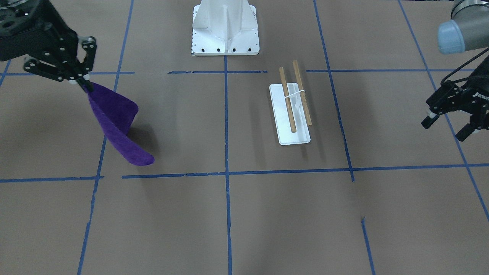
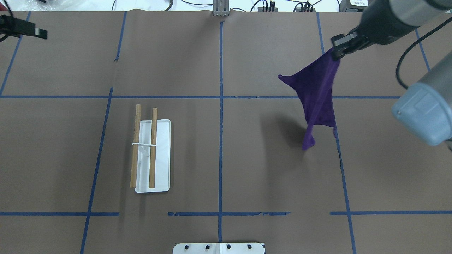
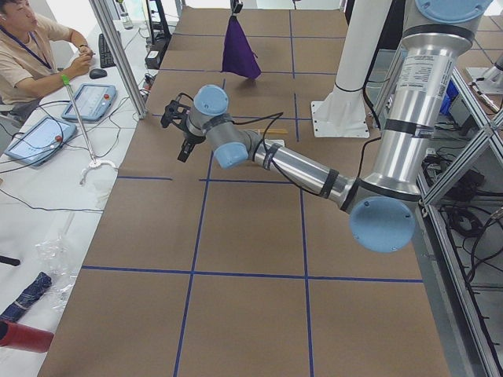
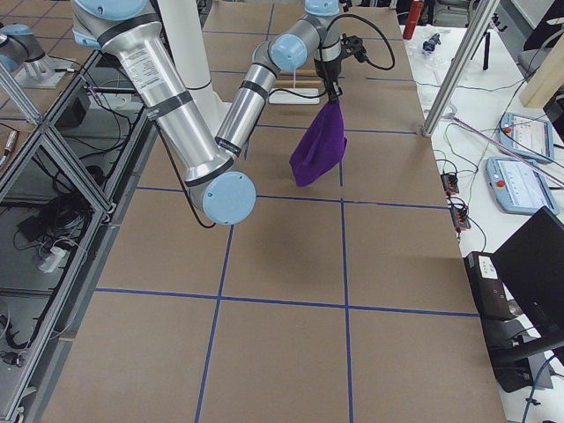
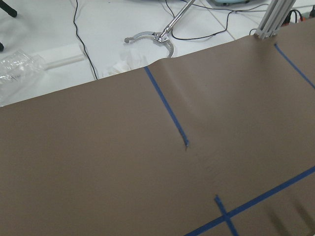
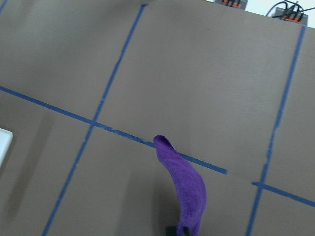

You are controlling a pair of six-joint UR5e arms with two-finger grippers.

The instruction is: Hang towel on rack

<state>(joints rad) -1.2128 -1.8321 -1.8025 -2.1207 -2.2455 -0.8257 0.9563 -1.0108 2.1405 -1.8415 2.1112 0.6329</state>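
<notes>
The right gripper (image 1: 85, 83) is pinching the towel (image 1: 112, 114) by one corner, dangling it over the table (image 1: 244, 221), well apart from the rack (image 1: 280, 114). The left gripper (image 1: 445, 129) is hovering with fingers spread, holding nothing.

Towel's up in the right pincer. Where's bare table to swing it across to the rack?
Bare table runs from the towel, hanging from the right pincer, across the centre tape line to the rack. The operators' side of the rack is bare too. Tighter: the pedestal at the robot's edge, and the left pincer, open, beyond the rack.
</notes>
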